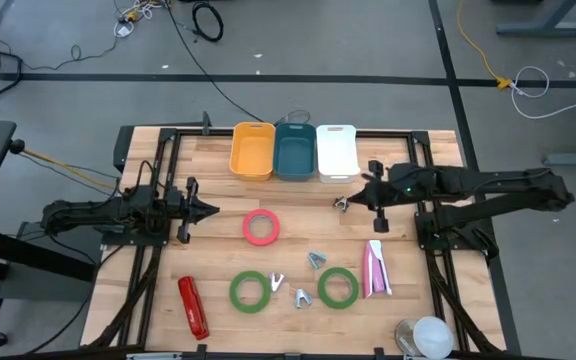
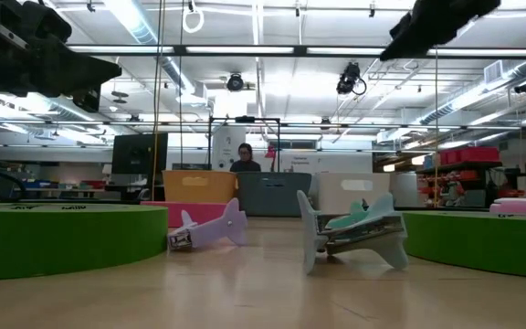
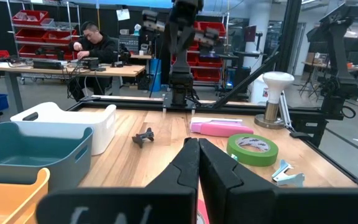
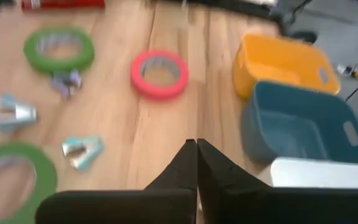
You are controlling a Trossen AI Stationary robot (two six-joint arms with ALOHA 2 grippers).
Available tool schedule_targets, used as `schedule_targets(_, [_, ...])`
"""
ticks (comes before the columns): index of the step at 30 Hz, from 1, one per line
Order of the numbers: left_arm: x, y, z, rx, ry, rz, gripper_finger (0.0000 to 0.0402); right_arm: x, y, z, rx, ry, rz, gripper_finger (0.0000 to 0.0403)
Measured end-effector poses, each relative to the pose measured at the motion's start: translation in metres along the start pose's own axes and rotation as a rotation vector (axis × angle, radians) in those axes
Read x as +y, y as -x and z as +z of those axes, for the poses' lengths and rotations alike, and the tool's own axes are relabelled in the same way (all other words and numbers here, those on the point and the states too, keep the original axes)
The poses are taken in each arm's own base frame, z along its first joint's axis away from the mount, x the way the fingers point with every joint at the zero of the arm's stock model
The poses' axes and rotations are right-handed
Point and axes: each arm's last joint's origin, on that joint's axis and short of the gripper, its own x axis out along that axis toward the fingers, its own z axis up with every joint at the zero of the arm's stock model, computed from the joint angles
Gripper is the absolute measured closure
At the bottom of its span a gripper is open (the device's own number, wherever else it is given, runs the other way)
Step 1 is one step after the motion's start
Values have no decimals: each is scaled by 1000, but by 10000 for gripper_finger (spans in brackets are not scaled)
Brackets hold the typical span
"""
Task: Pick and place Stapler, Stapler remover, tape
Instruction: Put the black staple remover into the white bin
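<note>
High view: an orange bin (image 1: 252, 151), teal bin (image 1: 295, 150) and white bin (image 1: 336, 152) sit empty at the desk's (image 1: 218, 250) top centre. The left end effector (image 1: 211, 210), fingers closed, points at the pinkish-red tape (image 1: 261, 227) just right of it. The right end effector (image 1: 346, 199), also closed, hovers above and right of that roll. Two green tape rolls (image 1: 249, 291) (image 1: 337, 288) lie lower centre, a red stapler (image 1: 193, 306) lower left, a pink stapler (image 1: 374, 268) right.

Low view: two staple removers (image 2: 210, 227) (image 2: 352, 232) stand centre frame.

Left wrist view: a person (image 3: 95, 45) sits upper left.
</note>
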Motion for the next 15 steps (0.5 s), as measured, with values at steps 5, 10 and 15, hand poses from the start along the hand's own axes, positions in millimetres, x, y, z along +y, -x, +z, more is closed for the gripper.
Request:
schedule_targets(5, [0, 0, 0, 0, 0, 0, 392, 2, -14, -7, 114, 49, 26, 378])
schedule_targets(10, [0, 0, 0, 0, 0, 0, 392, 5, -28, -14, 220, 114, 57, 351])
schedule_targets(15, [0, 0, 0, 1, 0, 0, 392, 7, -42, -24, 352, 228, 69, 312])
